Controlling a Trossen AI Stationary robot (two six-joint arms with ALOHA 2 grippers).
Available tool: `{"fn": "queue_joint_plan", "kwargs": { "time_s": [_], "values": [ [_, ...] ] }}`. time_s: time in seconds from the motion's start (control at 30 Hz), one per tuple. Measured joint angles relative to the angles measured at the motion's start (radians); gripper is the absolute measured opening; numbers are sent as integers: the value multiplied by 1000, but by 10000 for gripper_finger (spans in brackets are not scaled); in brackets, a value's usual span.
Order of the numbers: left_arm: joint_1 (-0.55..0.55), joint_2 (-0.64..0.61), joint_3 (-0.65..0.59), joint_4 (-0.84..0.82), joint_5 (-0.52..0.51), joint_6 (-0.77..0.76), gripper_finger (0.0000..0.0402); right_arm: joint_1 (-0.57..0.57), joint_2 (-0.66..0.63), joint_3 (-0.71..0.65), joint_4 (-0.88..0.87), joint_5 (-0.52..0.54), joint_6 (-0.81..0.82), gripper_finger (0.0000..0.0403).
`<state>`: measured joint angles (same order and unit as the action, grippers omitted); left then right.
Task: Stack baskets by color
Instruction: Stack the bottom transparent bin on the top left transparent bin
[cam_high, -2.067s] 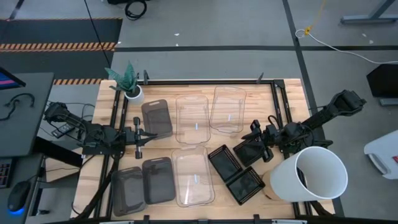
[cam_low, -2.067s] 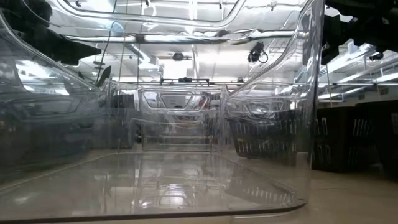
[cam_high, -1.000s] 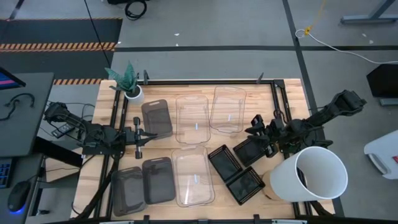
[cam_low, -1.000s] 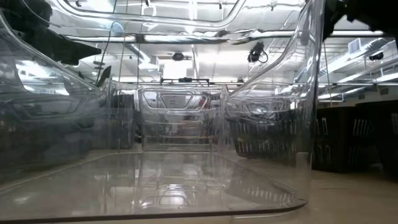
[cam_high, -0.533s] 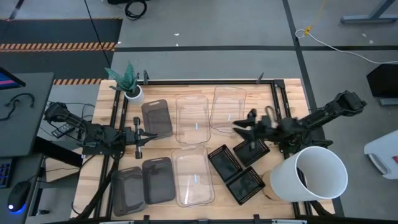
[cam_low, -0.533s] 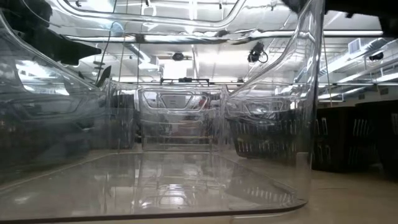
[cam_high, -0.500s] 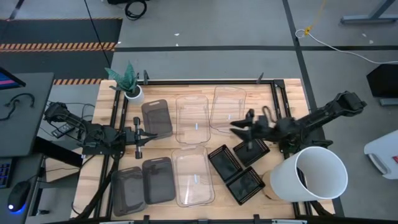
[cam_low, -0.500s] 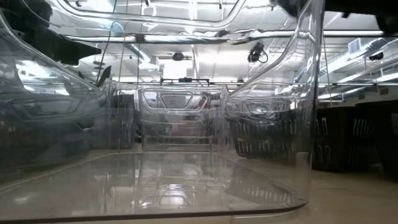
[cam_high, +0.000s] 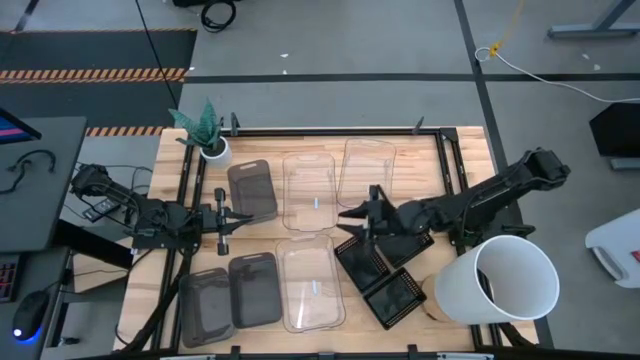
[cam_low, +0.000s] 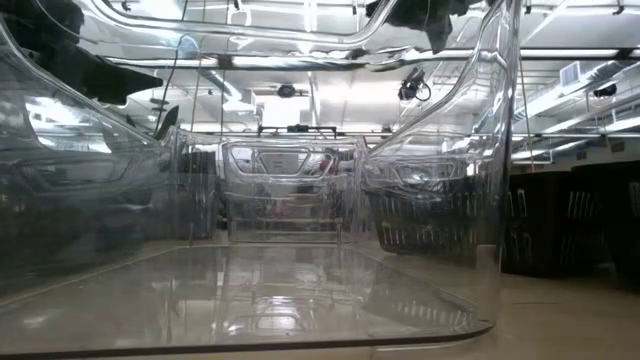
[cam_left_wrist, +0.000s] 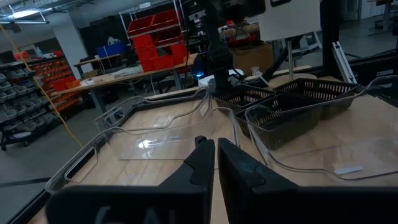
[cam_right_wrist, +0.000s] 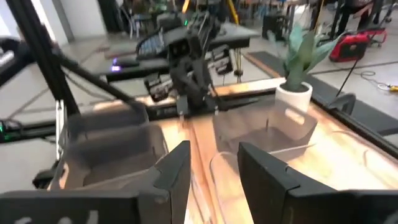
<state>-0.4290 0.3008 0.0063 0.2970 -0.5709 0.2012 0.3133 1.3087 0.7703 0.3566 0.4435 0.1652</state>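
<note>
High view: right claw (cam_high: 352, 217) beside clear basket (cam_high: 311, 192).

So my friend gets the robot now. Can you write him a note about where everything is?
Right gripper: open, empty, reaching over the table's middle between the clear baskets and the black mesh baskets.
Left gripper: shut, empty, waiting at the left side.
Clear baskets: three, side by side and apart, two at the back, one at the front.
Grey baskets: one at the back left, two at the front left.
Black mesh baskets: beside the white bucket.
Done: nothing stacked yet.
Left: stack each colour.
</note>
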Motion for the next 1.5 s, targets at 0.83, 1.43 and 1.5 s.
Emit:
{"fn": "queue_joint_plan", "kwargs": {
  "time_s": [0.83, 1.43, 1.5],
  "values": [
    [0, 0, 0, 1, 0, 0, 36, -2, 466, 663, -1002, -47, 252, 158],
    [0, 0, 0, 4, 0, 0, 34, -120, 829, 1120, -995, -211, -210, 188],
    [0, 0, 0, 3, 0, 0, 31, -127, 849, 1149, -999, -224, -234, 188]
  ]
}}
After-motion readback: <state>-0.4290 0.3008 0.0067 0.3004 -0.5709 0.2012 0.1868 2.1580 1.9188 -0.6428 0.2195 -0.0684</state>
